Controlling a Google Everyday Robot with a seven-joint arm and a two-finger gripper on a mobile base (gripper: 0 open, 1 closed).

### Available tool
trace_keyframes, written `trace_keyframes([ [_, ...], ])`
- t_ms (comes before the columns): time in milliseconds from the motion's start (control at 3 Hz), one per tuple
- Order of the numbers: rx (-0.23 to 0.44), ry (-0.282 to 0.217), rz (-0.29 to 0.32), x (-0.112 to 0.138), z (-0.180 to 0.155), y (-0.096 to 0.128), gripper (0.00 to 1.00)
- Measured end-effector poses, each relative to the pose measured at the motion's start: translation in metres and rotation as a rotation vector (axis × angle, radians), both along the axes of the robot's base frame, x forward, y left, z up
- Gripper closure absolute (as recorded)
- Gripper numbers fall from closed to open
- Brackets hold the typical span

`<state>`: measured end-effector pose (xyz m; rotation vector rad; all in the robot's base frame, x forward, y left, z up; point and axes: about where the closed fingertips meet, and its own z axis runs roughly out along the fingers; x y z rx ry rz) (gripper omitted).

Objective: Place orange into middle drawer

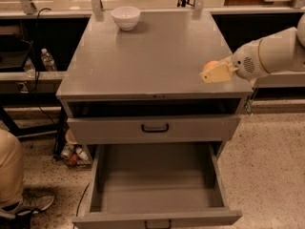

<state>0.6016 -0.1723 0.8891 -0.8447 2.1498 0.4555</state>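
Observation:
My gripper (215, 72), cream-coloured, is at the end of the white arm (271, 56) that reaches in from the right. It hovers over the front right corner of the cabinet top (152, 56). It is shut on the orange (209, 65), which shows as a small round orange patch behind the fingers. The middle drawer (157, 180) is pulled wide open below, with tall grey side walls and a bare grey floor. The gripper is above and to the right of the drawer's opening.
A white bowl (126, 17) stands at the back of the cabinet top. Above the open drawer are a shut shallower drawer front with a black loop handle (155, 127) and a dark slot (152, 109). A plastic bottle (47, 60) and a person's leg (9, 175) are at left.

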Motion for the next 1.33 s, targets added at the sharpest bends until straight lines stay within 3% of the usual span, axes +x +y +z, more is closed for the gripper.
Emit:
trace_keyframes([
  [333, -0.001, 0.113, -0.019, -0.071, -0.063, 0.000, 1.00],
  [1000, 0.002, 0.135, -0.026, -0.074, -0.078, -0.002, 1.00],
  [1333, -0.002, 0.183, -0.026, -0.089, -0.125, -0.001, 1.00],
])
